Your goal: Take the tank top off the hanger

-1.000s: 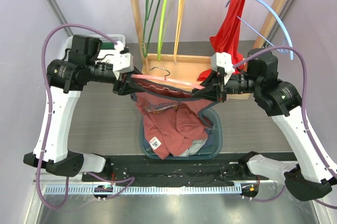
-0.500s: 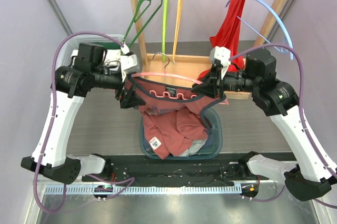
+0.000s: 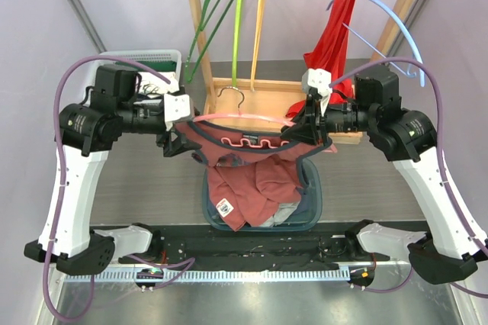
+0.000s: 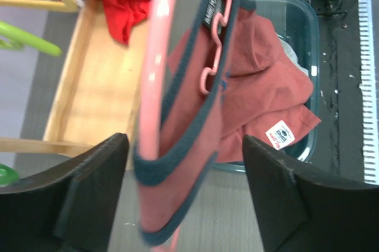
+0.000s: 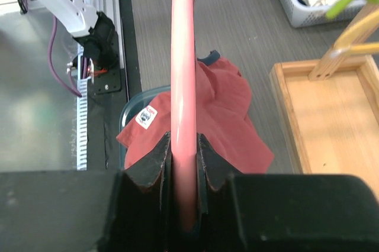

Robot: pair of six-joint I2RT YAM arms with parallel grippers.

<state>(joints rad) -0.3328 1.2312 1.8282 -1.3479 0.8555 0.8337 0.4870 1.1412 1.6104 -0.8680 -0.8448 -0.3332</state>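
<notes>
Well, the limp tank top hangs on the pink hanger above the bin.
It looks soft and light; I'd grab the navy-edged strap. The left pincer gapes around it; the right pincer clamps the hanger.

Grey wood-grain table. Near edge, ctr: black mounting rail running left-right. Just behind it, mid-table: teal plastic bin w/ rust-red clothes inside. Far edge, ctr to right: wooden rack, tray base flat on table, uprights rising from it. Far-left corner: white mesh basket, contents unclear.
</notes>
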